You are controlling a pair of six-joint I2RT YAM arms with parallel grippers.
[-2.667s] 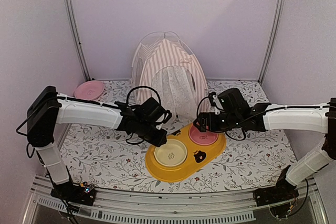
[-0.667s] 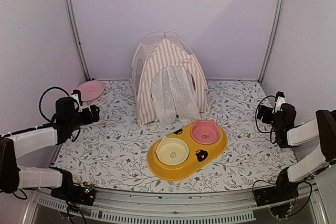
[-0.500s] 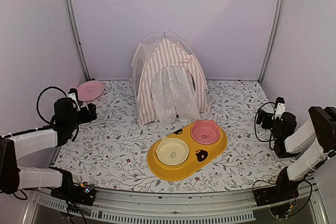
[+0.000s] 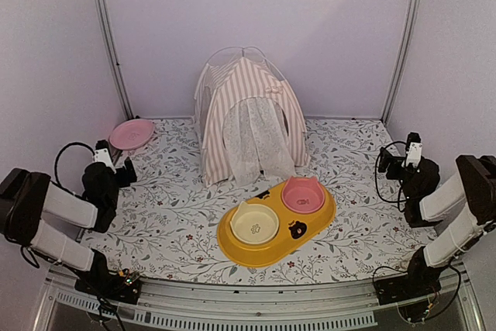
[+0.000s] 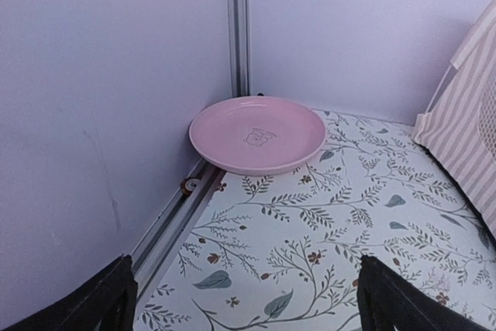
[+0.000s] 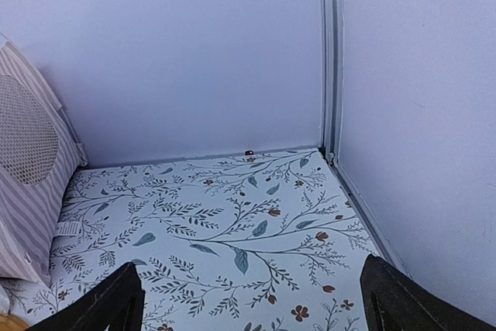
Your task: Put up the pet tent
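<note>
The pet tent (image 4: 246, 118), pink-and-white striped with a sheer white door curtain, stands upright at the back middle of the table. Its striped side shows at the right edge of the left wrist view (image 5: 465, 122) and, with a round mesh window, at the left edge of the right wrist view (image 6: 31, 184). My left gripper (image 4: 120, 168) is pulled back at the left edge, open, nothing between its fingers (image 5: 108, 300). My right gripper (image 4: 391, 164) is folded back at the right edge, open and empty, its fingers (image 6: 387, 300) far apart.
A yellow double feeder (image 4: 277, 223) with a cream bowl (image 4: 253, 224) and a pink bowl (image 4: 302, 195) sits in front of the tent. A pink plate (image 4: 130, 134) lies in the back left corner (image 5: 257, 133). Walls and metal rails enclose the floral table.
Both arms have withdrawn from the feeder at the middle to the table's side edges and folded back. The tent, feeder and plate have not moved.
</note>
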